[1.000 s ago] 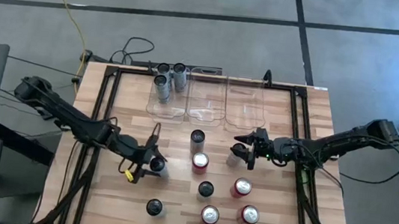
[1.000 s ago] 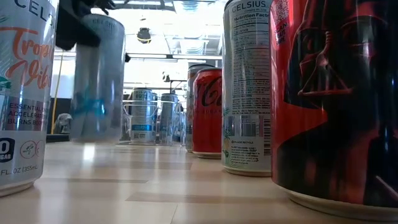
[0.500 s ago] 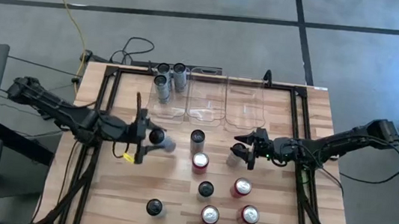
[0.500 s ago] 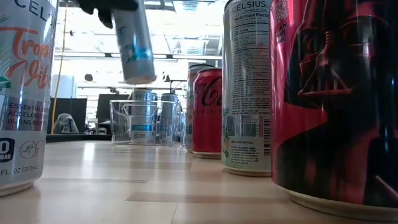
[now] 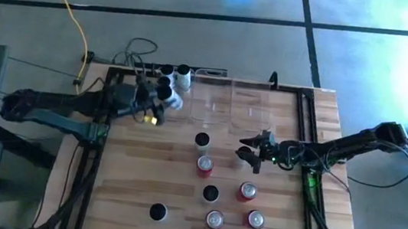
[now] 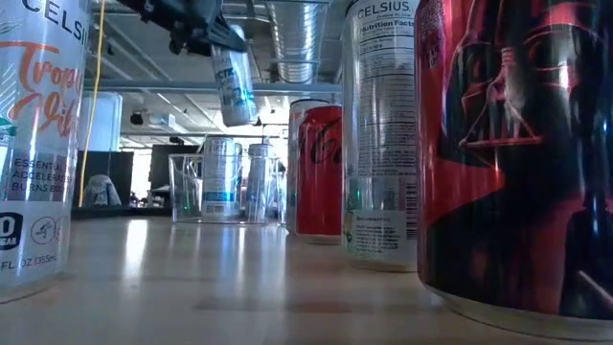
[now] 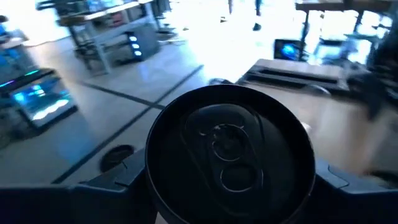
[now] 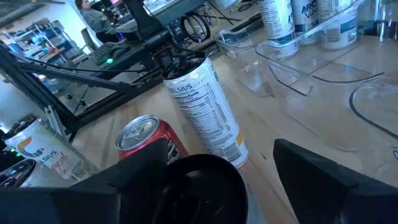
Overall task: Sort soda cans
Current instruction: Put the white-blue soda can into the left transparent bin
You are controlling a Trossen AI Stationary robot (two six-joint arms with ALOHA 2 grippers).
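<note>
Left gripper (image 5: 160, 103) grips a silver can (image 6: 233, 86), airborne above the desk's far-left bin (image 5: 181, 110). Best level it upright, lower gently. Right gripper (image 5: 250, 152) straddles another can mid-desk.

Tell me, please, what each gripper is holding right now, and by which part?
The left gripper holds a silver can by its upper sides, lifted and tilted near the left bin. The right gripper straddles a dark-topped can by its sides, on the table.

Clear plastic bins (image 5: 229, 106), yellow cable (image 5: 69, 3)
</note>
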